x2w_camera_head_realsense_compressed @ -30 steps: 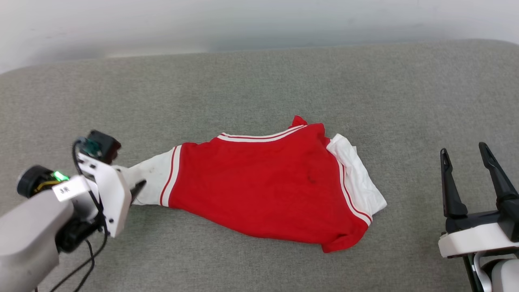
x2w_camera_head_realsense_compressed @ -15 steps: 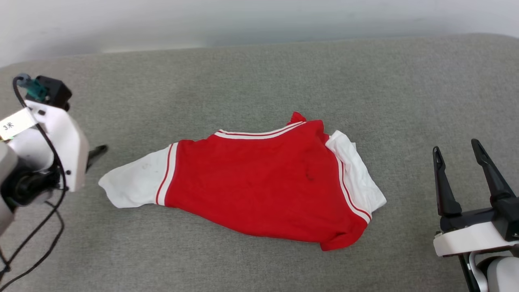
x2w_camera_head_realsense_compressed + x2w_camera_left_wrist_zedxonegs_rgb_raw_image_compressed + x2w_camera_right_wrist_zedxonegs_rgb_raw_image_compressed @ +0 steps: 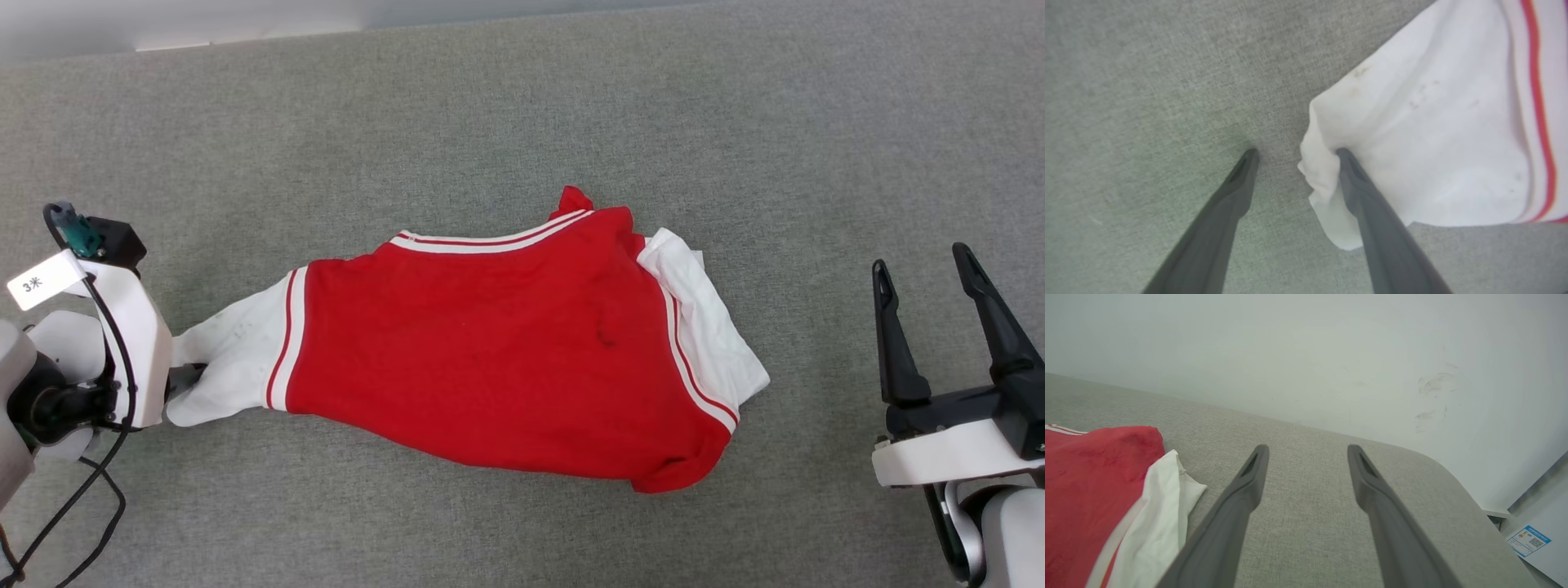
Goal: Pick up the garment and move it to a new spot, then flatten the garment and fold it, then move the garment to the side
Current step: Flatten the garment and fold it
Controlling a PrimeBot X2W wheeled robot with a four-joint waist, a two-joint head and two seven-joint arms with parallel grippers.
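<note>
The garment point(image 3: 498, 343) lies crumpled on the grey cushion, plain red side up, so its lettering is hidden. One white sleeve point(image 3: 233, 359) stretches left and the other is bunched at the right point(image 3: 702, 327). My left gripper point(image 3: 181, 377) is at the tip of the left sleeve. In the left wrist view it point(image 3: 1296, 153) is open and low on the cushion. One fingertip point(image 3: 1345, 157) presses the sleeve's point(image 3: 1433, 143) rumpled end, whose edge reaches into the gap. My right gripper point(image 3: 931, 310) stands open well right of the garment, and in its own view point(image 3: 1308, 451) holds nothing.
The grey upholstered cushion point(image 3: 522, 106) spreads on all sides of the garment. A pale wall point(image 3: 1306, 355) rises behind its far edge, and the cushion's rounded corner point(image 3: 1453, 473) is at the right. A black cable point(image 3: 90, 523) hangs from my left wrist.
The head camera has tilted down, shifting the whole picture. My left gripper, lifted clear of the sleeve half a second ago, has come back down onto its tip. The right gripper has held still.
</note>
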